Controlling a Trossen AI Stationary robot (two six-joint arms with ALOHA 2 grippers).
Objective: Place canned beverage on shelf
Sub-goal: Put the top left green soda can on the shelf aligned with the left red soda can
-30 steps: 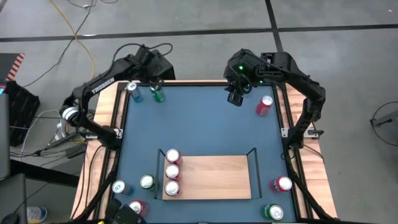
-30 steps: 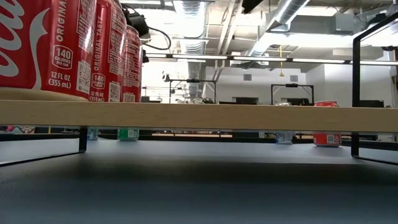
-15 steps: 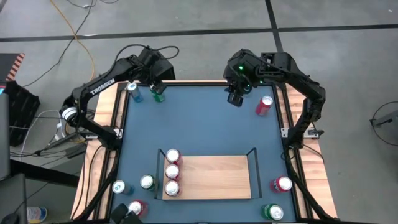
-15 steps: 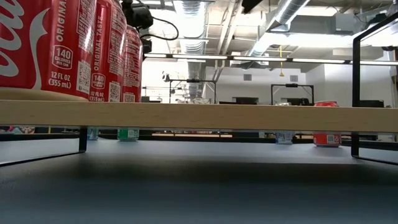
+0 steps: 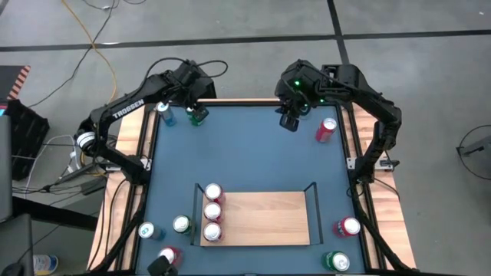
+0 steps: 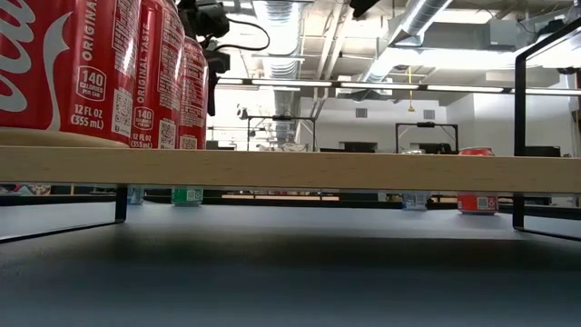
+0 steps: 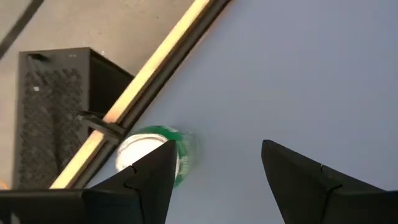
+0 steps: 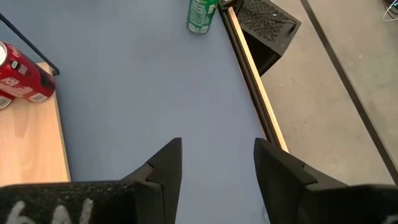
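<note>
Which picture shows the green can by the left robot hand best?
The left wrist view: the green can stands close up, beside the open left gripper, its silver top showing. The high view shows it small at the table's far edge, partly under the arm. The low view shows only a green can's bottom under the shelf.

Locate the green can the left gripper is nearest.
High view: the green can stands at the table's far-left corner, beside a blue can, with the open left gripper just above it.

Three cans point(image 5: 212, 211) stand in a row at the left end of the shelf point(image 5: 261, 218), which sits on the table point(image 5: 253, 153) with other cans scattered near the corners.
</note>
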